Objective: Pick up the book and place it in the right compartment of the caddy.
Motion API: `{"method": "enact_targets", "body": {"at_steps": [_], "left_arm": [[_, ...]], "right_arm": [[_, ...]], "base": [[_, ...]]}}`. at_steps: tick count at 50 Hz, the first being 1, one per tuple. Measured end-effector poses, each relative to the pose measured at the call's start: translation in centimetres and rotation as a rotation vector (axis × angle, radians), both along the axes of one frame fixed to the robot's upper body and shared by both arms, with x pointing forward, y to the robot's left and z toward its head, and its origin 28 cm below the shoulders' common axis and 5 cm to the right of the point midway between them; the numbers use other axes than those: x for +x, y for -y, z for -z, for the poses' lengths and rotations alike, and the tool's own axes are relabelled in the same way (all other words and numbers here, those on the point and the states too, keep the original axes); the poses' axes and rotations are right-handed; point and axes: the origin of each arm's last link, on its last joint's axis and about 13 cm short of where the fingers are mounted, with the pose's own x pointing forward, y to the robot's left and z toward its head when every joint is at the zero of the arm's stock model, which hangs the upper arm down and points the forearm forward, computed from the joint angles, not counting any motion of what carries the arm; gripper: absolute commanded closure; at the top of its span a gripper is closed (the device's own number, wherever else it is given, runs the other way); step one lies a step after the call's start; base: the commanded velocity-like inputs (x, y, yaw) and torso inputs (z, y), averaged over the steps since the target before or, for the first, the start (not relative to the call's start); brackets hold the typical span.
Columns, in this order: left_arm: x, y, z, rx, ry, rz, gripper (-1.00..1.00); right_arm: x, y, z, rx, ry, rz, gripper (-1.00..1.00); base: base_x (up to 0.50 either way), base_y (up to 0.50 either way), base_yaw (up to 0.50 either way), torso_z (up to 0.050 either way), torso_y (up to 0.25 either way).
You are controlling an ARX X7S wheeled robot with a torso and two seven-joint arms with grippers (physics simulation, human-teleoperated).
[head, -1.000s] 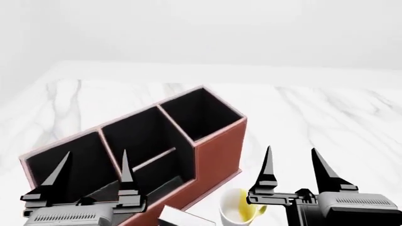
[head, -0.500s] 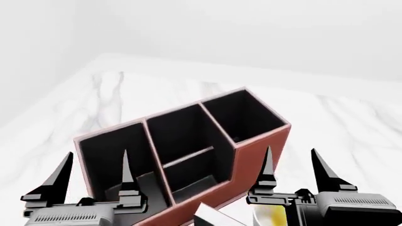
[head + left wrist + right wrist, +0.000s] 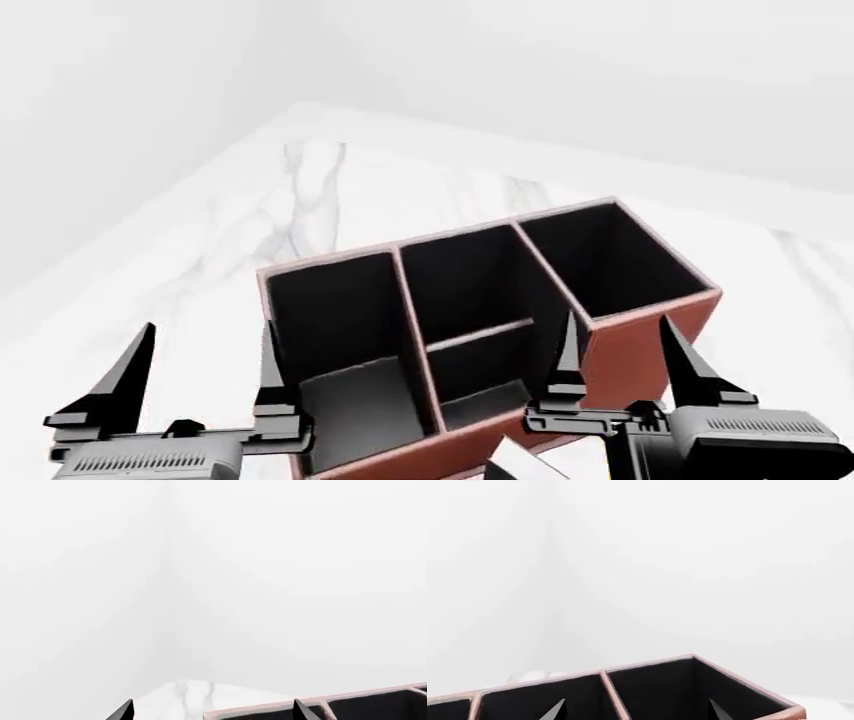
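Observation:
The caddy (image 3: 627, 350) is a reddish-brown organiser with black lining, standing on the white marble table. Its right compartment (image 3: 607, 255) is the tall square cell at the far right. The book is nearly out of view; a pale sliver (image 3: 511, 471) at the bottom edge beside the caddy may be its pages. My left gripper (image 3: 207, 340) is open and empty before the caddy's left cell. My right gripper (image 3: 617, 335) is open and empty before the caddy's tall right wall. The right wrist view shows the right compartment (image 3: 694, 687) beyond the open right gripper (image 3: 635, 711).
The marble table (image 3: 200, 230) ends in a far-left corner (image 3: 296, 108) against plain white walls. The left wrist view shows the open left gripper (image 3: 212, 711), the caddy's corner rim (image 3: 267, 710) and a bit of table (image 3: 180, 695).
The head view has swung left: the caddy has shifted right in it, and so has the table's far-left corner. The white-and-yellow mug has dropped out of view. Both grippers stay open.

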Motion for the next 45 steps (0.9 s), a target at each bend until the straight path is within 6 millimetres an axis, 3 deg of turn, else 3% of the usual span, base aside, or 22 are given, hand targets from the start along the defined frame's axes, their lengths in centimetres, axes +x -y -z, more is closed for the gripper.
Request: {"method": "enact_targets", "body": {"at_steps": [4, 25, 36, 45], "left_arm": [[0.0, -0.01, 0.0, 0.001, 0.0, -0.001, -1.0], [-0.08, 0.05, 0.02, 0.005, 0.001, 0.001, -1.0], [-0.11, 0.08, 0.03, 0.007, 0.001, 0.002, -1.0], [-0.08, 0.05, 0.04, 0.008, 0.001, 0.0, -1.0]], "right_arm": [[0.01, -0.02, 0.01, 0.004, 0.002, -0.003, -1.0], [-0.21, -0.09, 0.17, 0.002, 0.007, -0.023, -1.0], [-0.24, -0.09, 0.17, 0.008, 0.006, -0.024, -1.0], [-0.25, -0.16, 0.17, 0.01, 0.004, -0.03, -1.0]], "base": [[-0.04, -0.02, 0.0, 0.0, 0.0], [-0.47, -0.18, 0.0, 0.0, 0.0], [0.01, -0.02, 0.0, 0.0, 0.0], [0.18, -0.47, 0.0, 0.0, 0.0]]}}
